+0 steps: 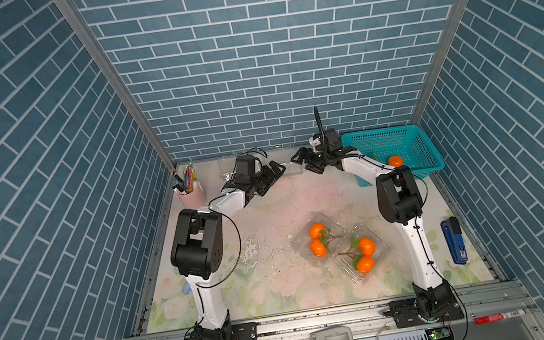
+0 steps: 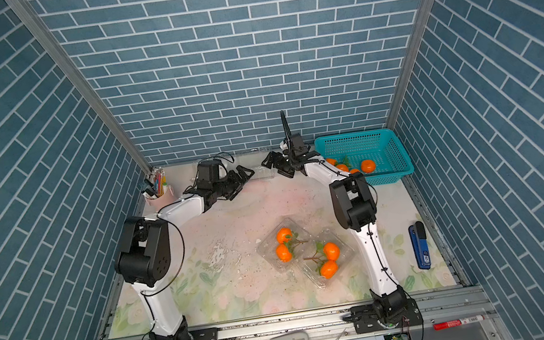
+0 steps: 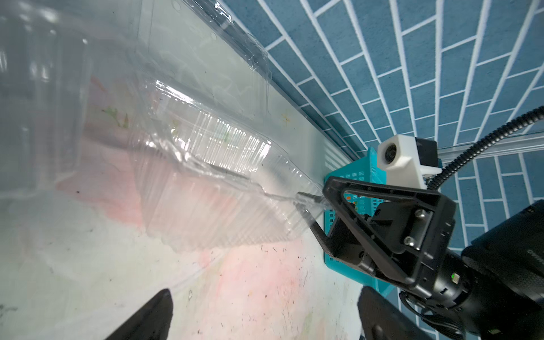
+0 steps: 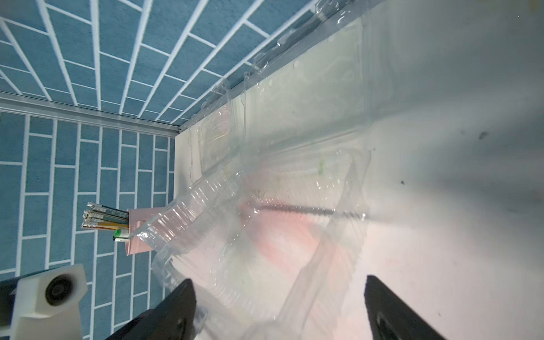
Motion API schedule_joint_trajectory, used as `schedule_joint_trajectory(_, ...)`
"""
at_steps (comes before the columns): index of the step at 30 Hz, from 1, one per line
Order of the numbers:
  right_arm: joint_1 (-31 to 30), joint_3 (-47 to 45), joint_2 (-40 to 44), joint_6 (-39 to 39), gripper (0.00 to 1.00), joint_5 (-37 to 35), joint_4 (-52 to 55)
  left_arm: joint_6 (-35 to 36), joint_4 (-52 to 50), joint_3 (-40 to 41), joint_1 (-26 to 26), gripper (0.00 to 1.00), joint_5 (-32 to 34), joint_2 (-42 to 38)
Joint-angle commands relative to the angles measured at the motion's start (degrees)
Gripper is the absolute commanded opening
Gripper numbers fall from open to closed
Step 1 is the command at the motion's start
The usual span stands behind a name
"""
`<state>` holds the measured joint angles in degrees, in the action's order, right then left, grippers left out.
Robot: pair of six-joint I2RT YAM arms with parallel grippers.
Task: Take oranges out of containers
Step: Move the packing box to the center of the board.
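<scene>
Two clear containers [image 1: 300, 242] [image 1: 382, 247] lie in the front middle of the table in both top views. Each holds a twig-joined pair of oranges [image 1: 317, 230] [image 1: 365, 264]. More oranges [image 2: 367, 165] lie in the teal basket [image 1: 400, 140]. An empty container [image 3: 223, 188] [image 4: 235, 235] lies at the back by the wall, between the two grippers. My left gripper [image 1: 273, 178] [image 3: 265, 297] is open just left of it, with nothing between its fingers. My right gripper [image 1: 304, 163] [image 4: 279, 281] is open, and the empty container's near end lies between its wide jaws.
A pink pen cup [image 1: 190, 193] stands at the back left. Another flattened clear container [image 4: 309, 97] lies against the back wall. A blue stapler [image 1: 454, 241] lies by the right edge. A grey device [image 1: 331, 339] and a red marker [image 1: 499, 316] rest on the front rail.
</scene>
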<state>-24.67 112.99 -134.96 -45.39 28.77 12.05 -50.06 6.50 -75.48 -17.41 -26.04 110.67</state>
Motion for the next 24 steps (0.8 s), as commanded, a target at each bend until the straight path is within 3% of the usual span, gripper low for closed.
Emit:
schedule_joint_trajectory(1, 0.43, -4.01, 8.86, 4.75, 0.9, -2.27, 2.38, 0.48, -1.42, 3.2, 0.01, 0.99, -1.37, -5.46)
schedule_joint_trajectory(6, 0.5, -14.54, 19.34, 8.75, 0.9, -5.3, 5.87, -0.22, -2.85, 10.0, -0.83, 0.99, -0.57, -13.44)
schedule_joint_trajectory(11, 0.0, -25.14, 26.97, 12.65, 0.91, -7.94, 10.86, -1.74, -5.75, 17.68, -5.08, 0.99, 1.19, -20.8)
schedule_joint_trajectory(18, -3.86, -37.28, 33.83, 17.07, 0.91, -12.07, 16.01, -10.98, -0.97, 32.29, -10.6, 0.99, 5.75, -28.93)
schedule_joint_trajectory(24, -7.53, -45.19, 36.87, 15.98, 0.91, -13.34, 14.75, -16.96, 1.0, 39.12, -16.89, 0.99, 9.57, -33.23)
